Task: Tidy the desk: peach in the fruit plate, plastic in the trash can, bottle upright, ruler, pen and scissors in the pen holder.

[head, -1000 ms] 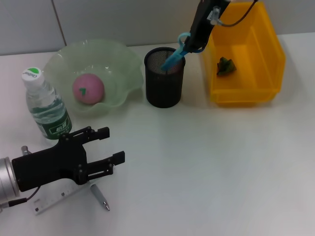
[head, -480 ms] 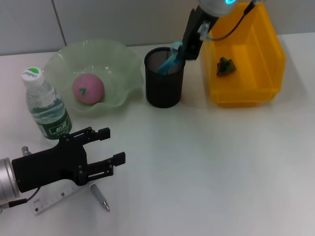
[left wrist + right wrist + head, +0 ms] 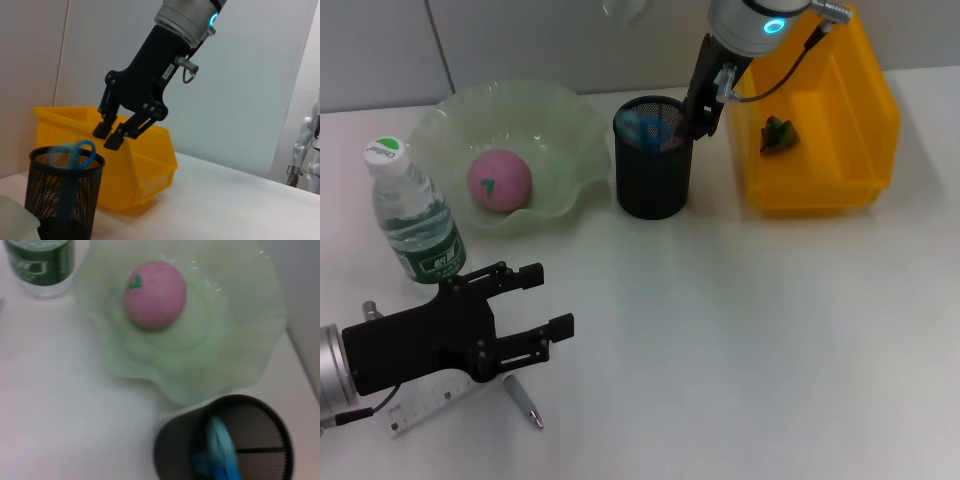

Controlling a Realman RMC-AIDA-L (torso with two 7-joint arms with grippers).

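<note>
Right gripper (image 3: 702, 118): parted, empty, just above black mesh pen holder (image 3: 653, 172) containing blue-handled scissors (image 3: 648, 129). Left gripper (image 3: 535, 300): parted, empty, beside grey pen (image 3: 523, 400).

The peach (image 3: 500, 181) is pink with a small green mark, lying in a pale translucent green fruit plate (image 3: 563, 128). The pen holder (image 3: 653, 187) is black mesh, the scissors (image 3: 649, 129) inside it blue-handled. The trash can (image 3: 817, 190) is bright yellow, the plastic (image 3: 779, 134) in it green. The bottle (image 3: 414, 217) is clear with a green-and-white label and cap.
</note>
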